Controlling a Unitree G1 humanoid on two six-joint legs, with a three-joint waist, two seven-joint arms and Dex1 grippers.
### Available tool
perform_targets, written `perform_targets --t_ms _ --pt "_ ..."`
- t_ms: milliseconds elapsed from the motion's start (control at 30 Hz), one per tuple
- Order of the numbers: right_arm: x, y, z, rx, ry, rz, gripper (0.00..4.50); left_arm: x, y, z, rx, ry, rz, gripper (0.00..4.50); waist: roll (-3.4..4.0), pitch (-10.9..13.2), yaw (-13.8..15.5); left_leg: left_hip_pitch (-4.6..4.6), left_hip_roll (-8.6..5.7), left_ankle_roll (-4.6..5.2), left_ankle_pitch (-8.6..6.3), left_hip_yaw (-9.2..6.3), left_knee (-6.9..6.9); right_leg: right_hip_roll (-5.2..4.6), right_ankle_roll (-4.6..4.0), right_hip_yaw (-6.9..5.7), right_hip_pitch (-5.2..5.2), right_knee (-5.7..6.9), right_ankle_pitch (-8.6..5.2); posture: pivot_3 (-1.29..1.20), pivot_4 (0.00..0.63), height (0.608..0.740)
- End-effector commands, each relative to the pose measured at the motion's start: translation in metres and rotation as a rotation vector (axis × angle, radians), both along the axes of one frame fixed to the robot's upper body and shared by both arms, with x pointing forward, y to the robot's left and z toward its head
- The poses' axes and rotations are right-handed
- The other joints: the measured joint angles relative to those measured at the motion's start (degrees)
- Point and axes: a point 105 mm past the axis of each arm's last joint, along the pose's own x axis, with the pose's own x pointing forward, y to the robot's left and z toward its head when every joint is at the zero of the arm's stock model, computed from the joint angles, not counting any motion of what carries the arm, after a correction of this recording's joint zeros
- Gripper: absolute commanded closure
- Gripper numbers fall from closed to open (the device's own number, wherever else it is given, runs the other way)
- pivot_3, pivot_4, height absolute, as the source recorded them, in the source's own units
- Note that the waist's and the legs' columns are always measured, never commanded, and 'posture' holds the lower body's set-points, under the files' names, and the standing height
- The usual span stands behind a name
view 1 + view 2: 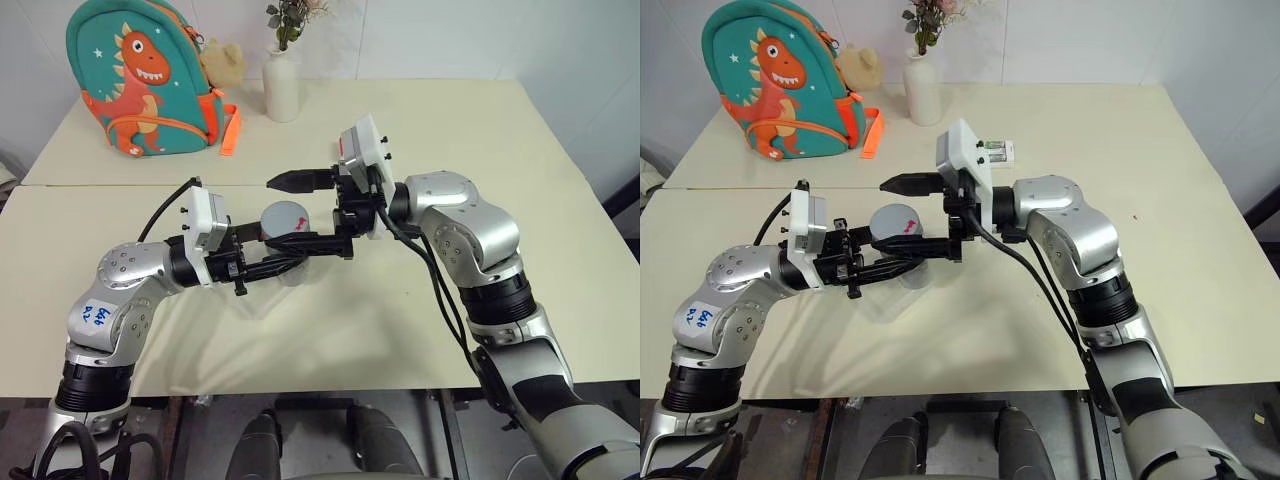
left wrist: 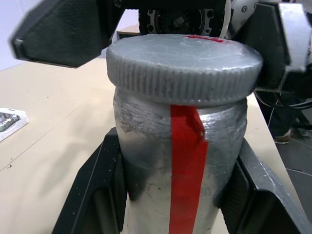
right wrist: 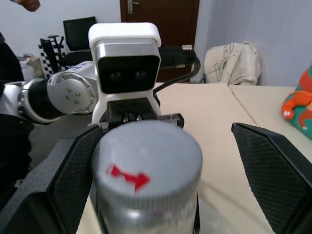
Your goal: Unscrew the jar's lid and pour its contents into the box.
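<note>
The silver jar (image 2: 170, 161), marked with a red strip, is held upright above the table, and my left gripper (image 1: 285, 262) is shut on its body. Its grey lid (image 3: 146, 163) with a red mark sits on top. My right gripper (image 1: 302, 212) comes in from the right and is open; one finger (image 3: 73, 180) stands on each side of the lid without touching it. A faint clear box (image 1: 912, 282) lies on the table under the jar, mostly covered. The contents are hidden inside the jar.
A dinosaur backpack (image 1: 145, 80), a plush bear (image 1: 222, 60) and a white vase (image 1: 281, 88) stand on the far table. A small green-and-white pack (image 1: 995, 152) lies behind my right wrist. A seam (image 1: 100, 185) runs between the two tables.
</note>
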Motion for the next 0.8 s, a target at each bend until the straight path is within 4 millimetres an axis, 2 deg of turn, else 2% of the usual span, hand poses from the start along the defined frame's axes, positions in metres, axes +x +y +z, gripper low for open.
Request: perform_targets --t_ms 33,200,633,800 --pt "0.002 0.006 0.014 0.033 -0.055 -0.023 0.01 -0.006 -0.004 0.009 -0.001 -0.048 -0.028 2.5 0.0 0.0 0.0 0.0 0.0 0.0 0.0 0.0 0.0 0.0 0.0 0.0 0.0 0.01 0.0 0.0 0.15 0.74" --pt "0.012 0.001 0.019 0.046 -0.058 -0.065 0.01 -0.005 -0.004 0.01 -0.006 -0.049 -0.026 2.5 0.0 0.0 0.0 0.0 0.0 0.0 0.0 0.0 0.0 0.0 0.0 0.0 -0.02 0.01 0.0 0.0 0.15 0.74" --pt "0.032 -0.06 0.015 0.028 -0.023 -0.173 0.01 -0.006 -0.002 0.008 -0.006 -0.049 -0.014 2.5 0.0 0.0 0.1 0.0 0.0 0.0 0.0 0.02 -0.01 0.0 0.0 0.02 -0.02 0.02 0.0 0.0 0.15 0.74" --pt "0.027 -0.081 0.016 0.032 0.007 -0.161 0.01 -0.006 -0.001 0.008 -0.006 -0.049 -0.017 2.5 0.0 0.0 0.3 -0.01 -0.02 0.01 0.0 0.11 0.0 -0.01 0.03 0.11 -0.02 -0.05 0.01 0.0 0.15 0.74"
